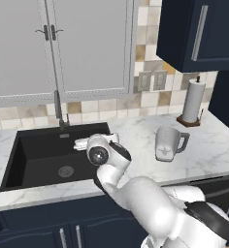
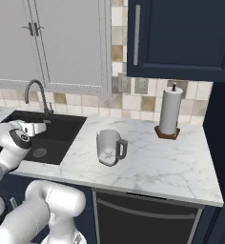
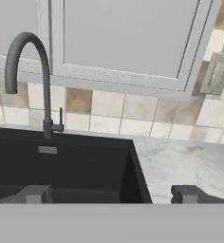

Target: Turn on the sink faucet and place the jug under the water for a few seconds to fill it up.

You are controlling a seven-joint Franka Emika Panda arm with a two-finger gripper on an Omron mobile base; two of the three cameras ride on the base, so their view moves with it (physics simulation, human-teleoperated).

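Two dark fingertips of the gripper [image 3: 111, 193] stand wide apart, released, holding nothing, over the black sink [image 1: 36, 150]. At the sink's back edge rises the faucet [image 3: 43, 71]. Further right, the jug [image 1: 169, 143] stands upright on the marble counter [image 1: 218, 145], near the paper-towel roll [image 1: 193, 101].

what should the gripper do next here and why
Probably ease the gripper forward and left toward the small lever at the base of the sink faucet. No water runs from the spout, the open gripper holds nothing, it hangs short of the faucet above the sink, and the jug waits on the counter.
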